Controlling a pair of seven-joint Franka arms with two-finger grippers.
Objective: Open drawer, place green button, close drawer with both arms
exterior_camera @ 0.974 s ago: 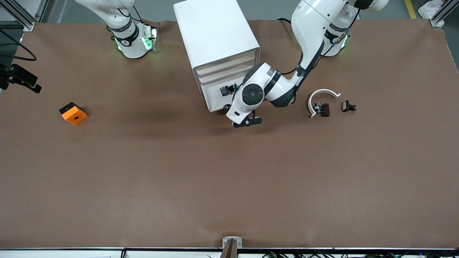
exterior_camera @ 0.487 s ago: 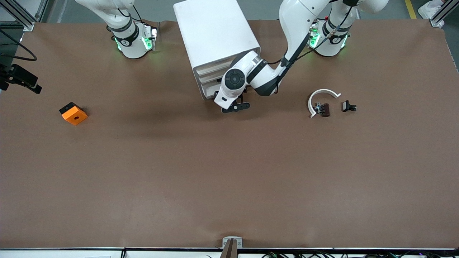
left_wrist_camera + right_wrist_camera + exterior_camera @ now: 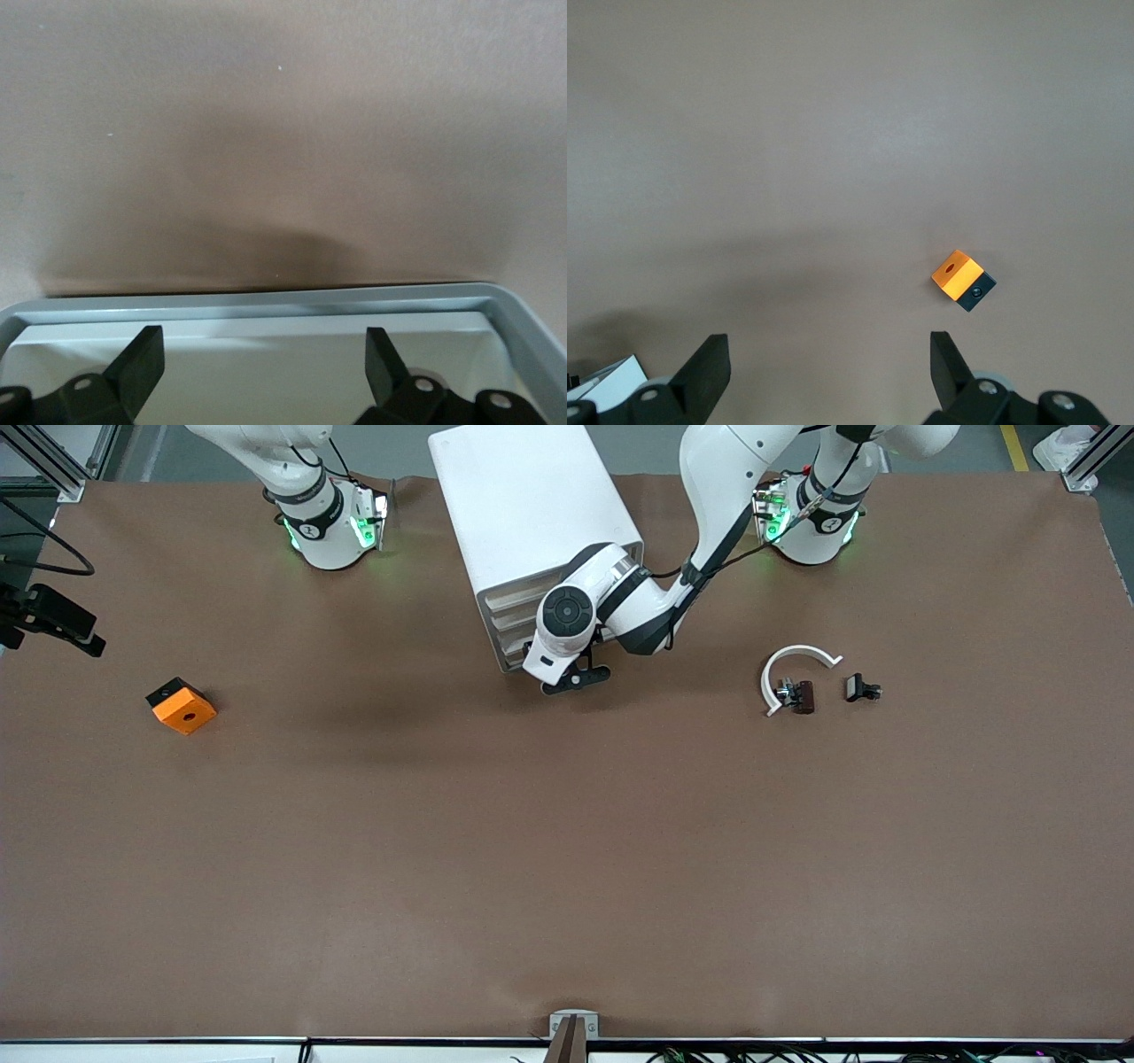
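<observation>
The white cabinet (image 3: 532, 505) stands at the robots' edge of the table, mid-way between the arms. The left arm's wrist covers its lower drawer fronts. My left gripper (image 3: 574, 679) is low in front of the cabinet. In the left wrist view the left gripper (image 3: 266, 341) is open and empty over the white floor of the drawer (image 3: 266, 301), whose rim still stands out over the brown table. The button is hidden. My right gripper (image 3: 830, 345) is open and empty, high over the table; its fingers show at the left edge of the front view.
An orange block (image 3: 181, 705) lies toward the right arm's end and shows in the right wrist view (image 3: 963, 279). A white curved piece (image 3: 797, 657), a dark part (image 3: 800, 695) and a black clip (image 3: 862, 688) lie toward the left arm's end.
My left arm has moved toward the cabinet and the open drawer has slid most of the way in. The button, seen in the drawer before, is now hidden under the wrist.
</observation>
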